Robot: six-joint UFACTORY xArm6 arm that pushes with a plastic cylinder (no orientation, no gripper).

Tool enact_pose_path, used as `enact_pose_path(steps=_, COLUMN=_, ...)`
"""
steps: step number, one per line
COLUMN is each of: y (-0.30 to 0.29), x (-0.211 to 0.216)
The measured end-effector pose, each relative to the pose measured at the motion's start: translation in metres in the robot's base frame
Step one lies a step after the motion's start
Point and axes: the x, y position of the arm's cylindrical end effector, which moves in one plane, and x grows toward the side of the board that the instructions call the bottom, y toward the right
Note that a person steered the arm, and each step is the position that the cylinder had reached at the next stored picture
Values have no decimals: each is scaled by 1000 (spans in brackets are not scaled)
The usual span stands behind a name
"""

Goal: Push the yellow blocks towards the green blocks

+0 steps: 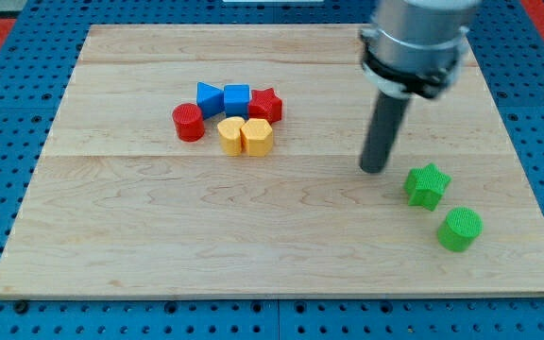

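Note:
Two yellow blocks lie side by side left of centre: a yellow heart-like block point(230, 135) and a yellow hexagon block point(257, 136), touching each other. A green star block point(427, 185) and a green cylinder block point(460, 229) lie at the view's lower right, apart from each other. My tip point(375, 169) rests on the board just left of the green star block, far to the right of the yellow blocks.
A red cylinder block point(188, 122), a blue triangle block point(210, 97), a blue cube block point(237, 97) and a red star block point(265, 104) crowd just above and left of the yellow blocks. The wooden board point(111, 227) ends close below the green cylinder.

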Motion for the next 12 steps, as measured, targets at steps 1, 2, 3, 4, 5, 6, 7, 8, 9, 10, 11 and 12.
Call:
enact_pose_path(steps=1, y=-4, x=-27)
enact_pose_path(steps=2, y=-4, x=-28)
enact_pose_path(steps=3, y=-4, x=-30)
enact_pose_path(steps=4, y=-4, x=-30)
enact_pose_path(steps=5, y=-23, x=-10)
enact_pose_path(steps=6, y=-129, x=27)
enact_pose_path(steps=7, y=-212, x=12)
enact_pose_path(steps=8, y=-220, x=-16)
enact_pose_path(steps=9, y=-196, x=-24)
enact_pose_path(steps=10, y=-140, x=-24)
enact_pose_path(steps=11, y=-152, x=-37)
enact_pose_path(steps=12, y=-154, x=-49)
